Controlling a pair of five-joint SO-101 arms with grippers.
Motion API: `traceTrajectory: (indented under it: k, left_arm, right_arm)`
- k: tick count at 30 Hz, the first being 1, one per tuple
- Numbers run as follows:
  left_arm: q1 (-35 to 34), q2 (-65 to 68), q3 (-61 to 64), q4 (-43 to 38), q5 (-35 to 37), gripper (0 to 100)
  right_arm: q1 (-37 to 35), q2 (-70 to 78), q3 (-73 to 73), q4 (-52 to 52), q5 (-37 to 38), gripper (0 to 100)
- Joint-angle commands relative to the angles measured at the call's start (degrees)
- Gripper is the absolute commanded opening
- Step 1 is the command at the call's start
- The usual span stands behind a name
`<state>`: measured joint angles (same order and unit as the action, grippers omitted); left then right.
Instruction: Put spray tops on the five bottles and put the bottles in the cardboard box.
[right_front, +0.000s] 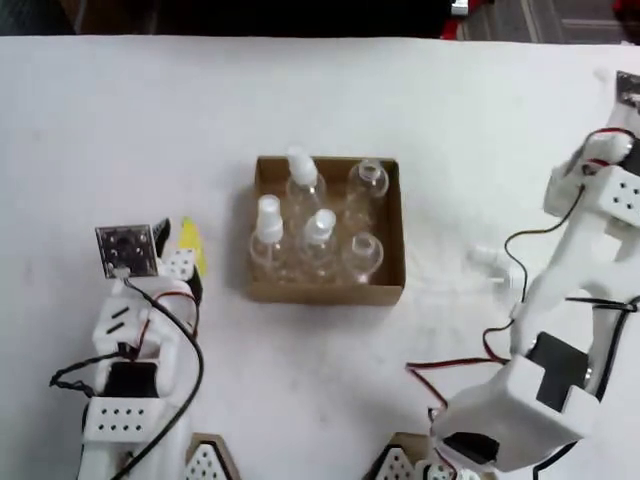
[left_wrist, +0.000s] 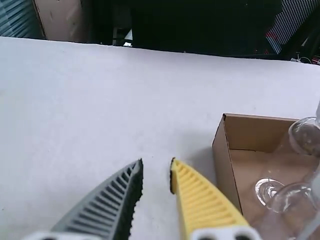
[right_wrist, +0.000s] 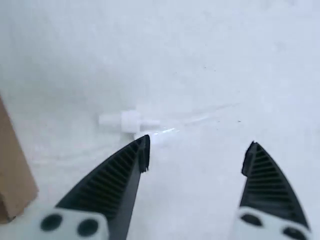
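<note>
Capping step: two clear bottles (right_front: 366, 180) in brown cardboard box (right_front: 325, 293) uncapped. My right gripper (right_wrist: 197, 145) gaping, empty, above white spray top (right_wrist: 132, 121) right of box; next: lower, pinch. My left gripper (left_wrist: 156, 165) barely parted, empty.

Five bottles (right_front: 367, 182) inside cardboard box (right_front: 326, 293)

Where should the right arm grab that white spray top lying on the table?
Probably the thick white collar of the white plastic spray top, from above, fingers across its length: it lies flat on its side, and its clear tube is too thin.
</note>
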<state>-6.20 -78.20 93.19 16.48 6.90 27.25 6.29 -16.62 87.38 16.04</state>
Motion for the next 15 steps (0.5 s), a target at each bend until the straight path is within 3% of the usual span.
traceTrajectory:
  k: [1,4,9,11,15]
  left_arm:
    - [-0.04,-0.13,-0.35,-1.14,-0.62,9]
    - [-0.04,-0.13,-0.26,-1.14,-0.62,9]
    - [-0.04,-0.13,-0.26,-1.14,-0.62,9]
    - [-0.04,-0.13,-0.26,-1.14,-0.62,9]
    - [0.48,-0.13,-0.26,-1.14,-3.08,9]
  right_arm:
    - [4.44,-0.57,0.44,-1.01,7.65,27.6]
    - [2.77,-0.48,0.7,-1.1,19.52,27.6]
    - [-3.74,-0.48,7.74,-3.21,46.59,27.6]
    - [-5.85,-0.48,11.69,-6.2,50.81,27.6]
    - [-9.54,-0.48,18.02,-13.05,52.04,27.4]
